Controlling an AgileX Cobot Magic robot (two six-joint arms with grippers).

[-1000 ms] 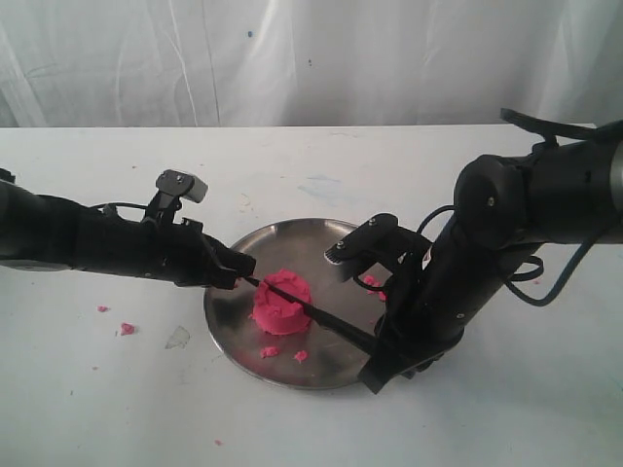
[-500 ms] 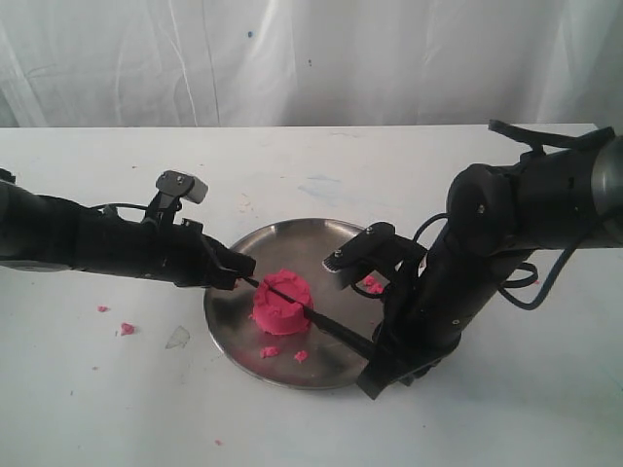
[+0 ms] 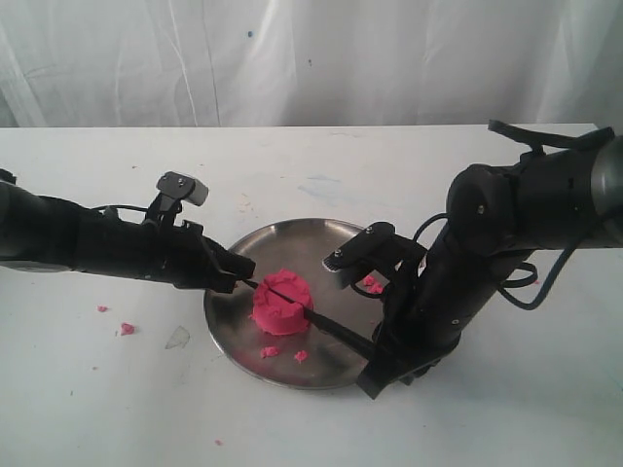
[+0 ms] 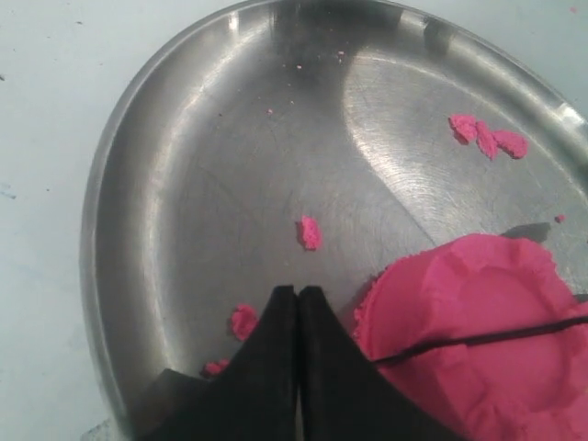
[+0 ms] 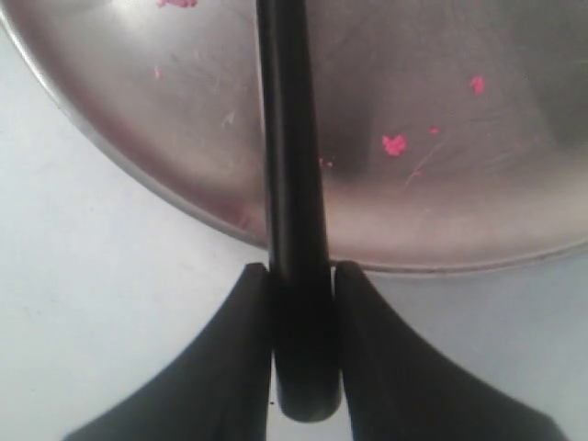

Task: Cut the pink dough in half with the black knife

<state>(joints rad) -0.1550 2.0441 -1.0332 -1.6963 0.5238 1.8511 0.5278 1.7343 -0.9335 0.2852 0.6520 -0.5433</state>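
The pink dough [image 3: 280,305] is a round lump on the round metal plate [image 3: 292,243]. The black knife [image 3: 336,328] lies across the lump, its blade pressed into the top as a thin dark line [image 4: 487,336]. My right gripper [image 3: 378,352] is at the plate's near right rim, shut on the knife's handle [image 5: 292,184], which stands between its fingers [image 5: 301,276]. At the plate's left side my left gripper [image 3: 245,275] is shut by the knife's tip. Its closed jaws [image 4: 299,294] rest beside the dough [image 4: 487,294] with nothing between them.
Small pink crumbs lie on the plate [image 4: 230,138] near the dough [image 3: 270,351] and by the right arm [image 3: 372,283]. More crumbs [image 3: 127,329] and a clear scrap [image 3: 177,338] lie on the white table to the left. A white curtain hangs behind.
The right arm has moved slightly down and the blade has sunk a little into the dough's top. The left arm has hardly moved.
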